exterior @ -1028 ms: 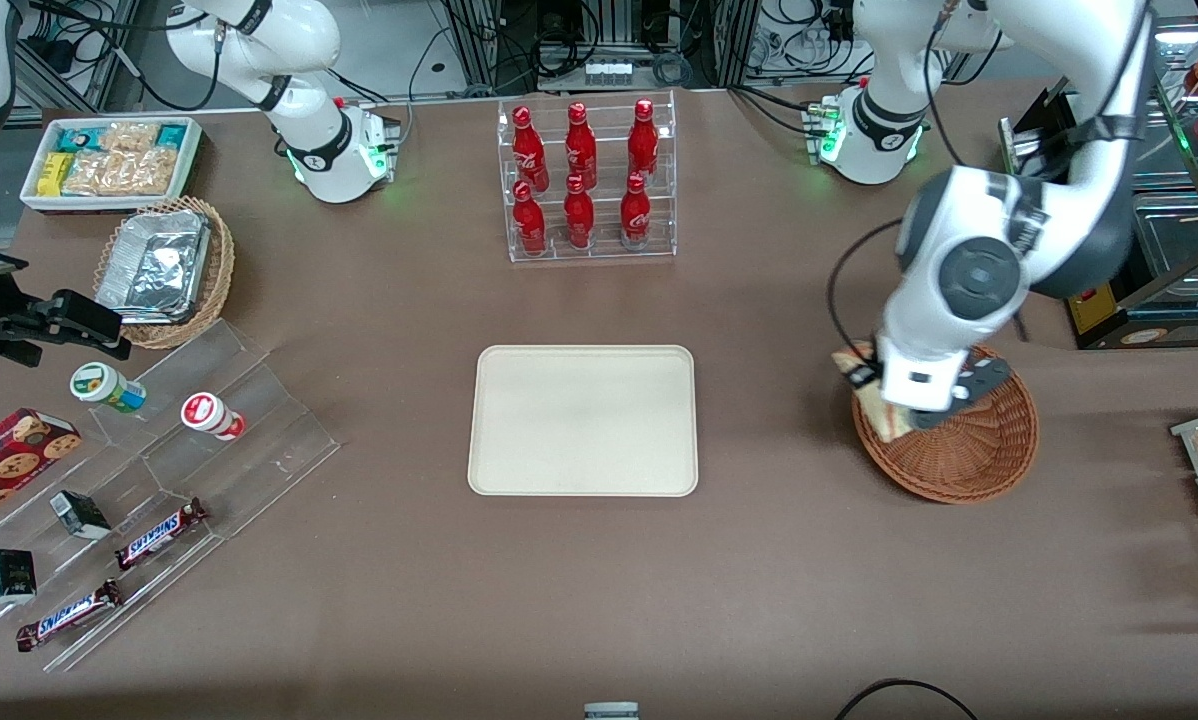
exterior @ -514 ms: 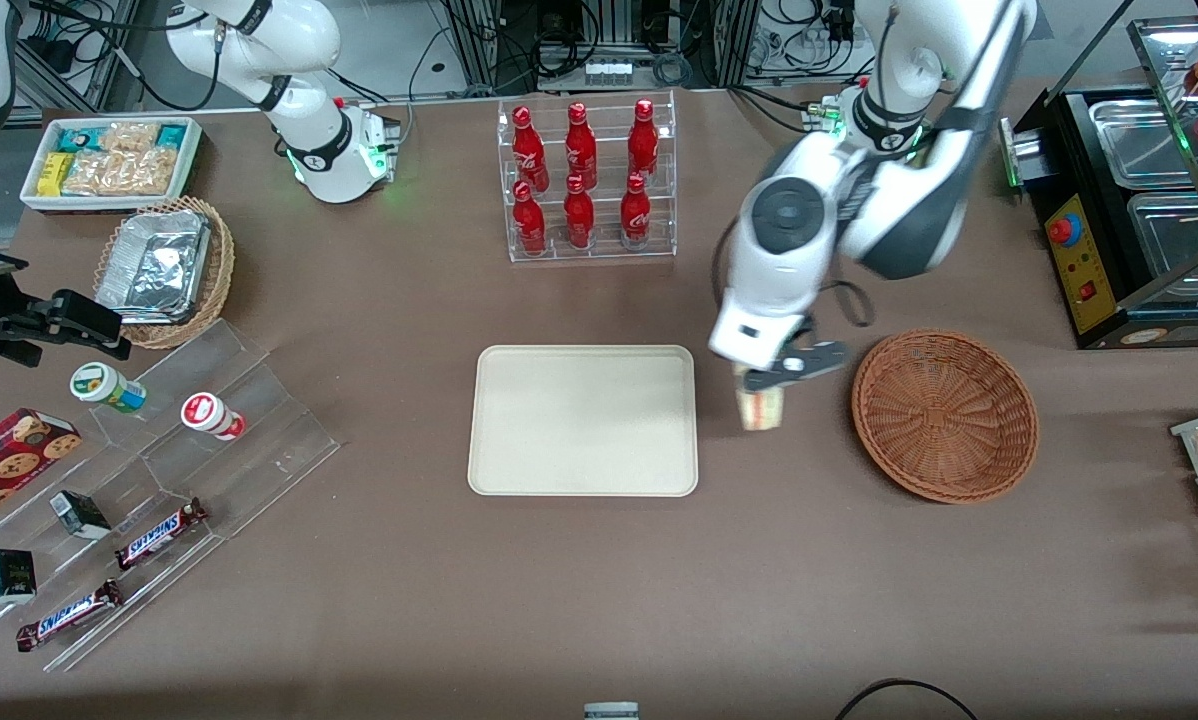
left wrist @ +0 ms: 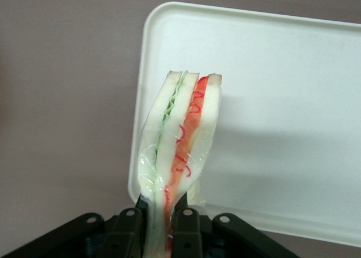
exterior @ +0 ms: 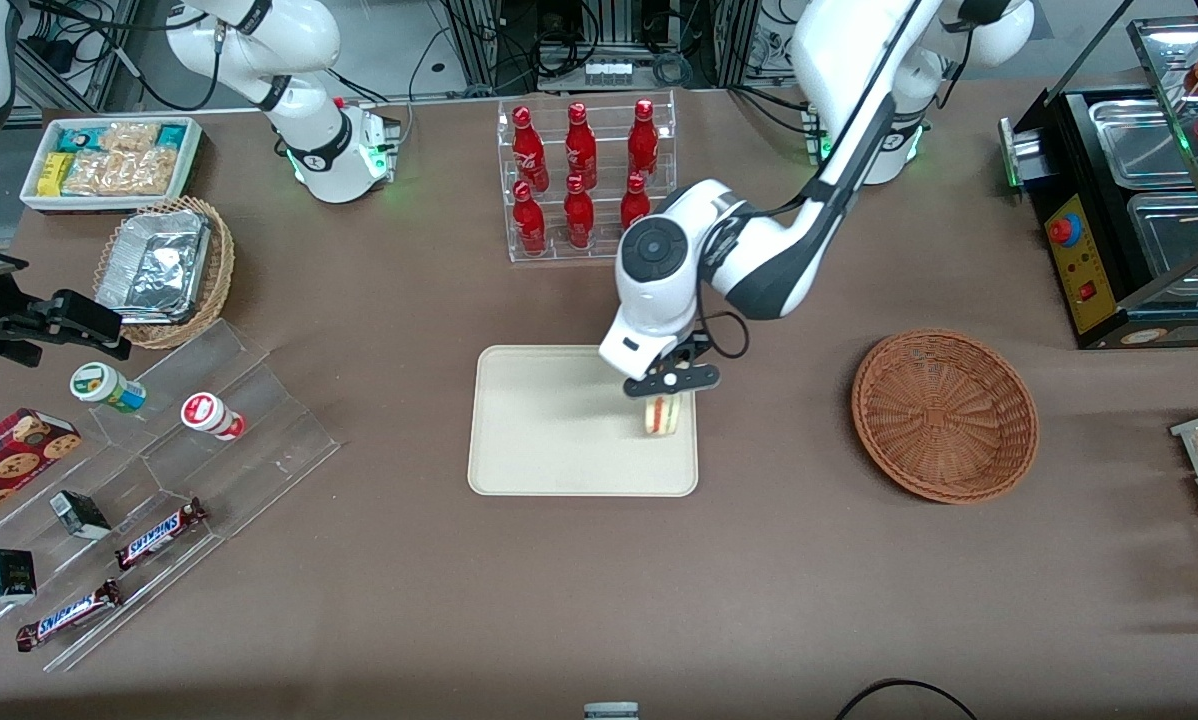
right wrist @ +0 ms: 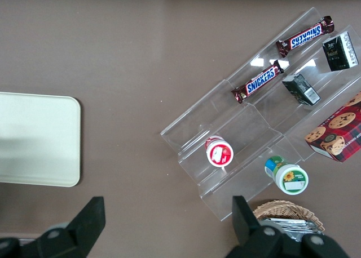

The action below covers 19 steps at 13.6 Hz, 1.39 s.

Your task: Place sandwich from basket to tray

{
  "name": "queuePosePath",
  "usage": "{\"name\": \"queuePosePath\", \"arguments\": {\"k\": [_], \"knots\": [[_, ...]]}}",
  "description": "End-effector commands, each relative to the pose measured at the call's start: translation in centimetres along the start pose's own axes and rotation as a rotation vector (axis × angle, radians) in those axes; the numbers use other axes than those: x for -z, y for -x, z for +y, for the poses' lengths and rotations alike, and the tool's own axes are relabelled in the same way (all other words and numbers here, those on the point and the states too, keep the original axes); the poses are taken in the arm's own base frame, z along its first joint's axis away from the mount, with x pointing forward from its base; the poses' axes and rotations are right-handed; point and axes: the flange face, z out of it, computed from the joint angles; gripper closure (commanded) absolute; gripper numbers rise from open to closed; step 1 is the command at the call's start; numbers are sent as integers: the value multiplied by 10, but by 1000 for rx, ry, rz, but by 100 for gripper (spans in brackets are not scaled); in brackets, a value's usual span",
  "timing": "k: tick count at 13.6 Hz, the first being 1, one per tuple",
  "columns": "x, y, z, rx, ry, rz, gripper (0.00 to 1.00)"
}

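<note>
My left gripper (exterior: pixel 666 390) hangs over the cream tray (exterior: pixel 549 430), at the tray's edge nearest the basket, and is shut on the sandwich (exterior: pixel 663 414). In the left wrist view the gripper (left wrist: pixel 163 216) pinches the wrapped sandwich (left wrist: pixel 181 139) by its base. White bread with green and red filling layers sticks out past the black fingers (left wrist: pixel 187 227) above the tray (left wrist: pixel 282 100). The reddish-brown wicker basket (exterior: pixel 945 414) stands toward the working arm's end of the table, with nothing in it.
A clear rack of red bottles (exterior: pixel 586 180) stands farther from the front camera than the tray. Toward the parked arm's end are a tan basket with foil containers (exterior: pixel 164 268), a white snack bin (exterior: pixel 111 160) and an acrylic stand with snacks (exterior: pixel 159 500).
My gripper lifted the sandwich out of the basket and carried it sideways across the table to above the tray's edge. The basket is left with nothing in it.
</note>
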Motion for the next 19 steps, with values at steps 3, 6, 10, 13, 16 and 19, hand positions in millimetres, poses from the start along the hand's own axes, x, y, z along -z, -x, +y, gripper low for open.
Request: {"name": "queuePosePath", "arguments": {"k": [3,6,10,13,16,19], "knots": [[-34,-9,27,36,17,51,80],[-57,-14,30,50,-10,80,80],[-69,-21,37,86,-6,89,68],[-68,-24,35,74,-18,111,0],[-26,-31,25,97,-9,132,0],[44,-41,-7,155,-33,129,0]]}}
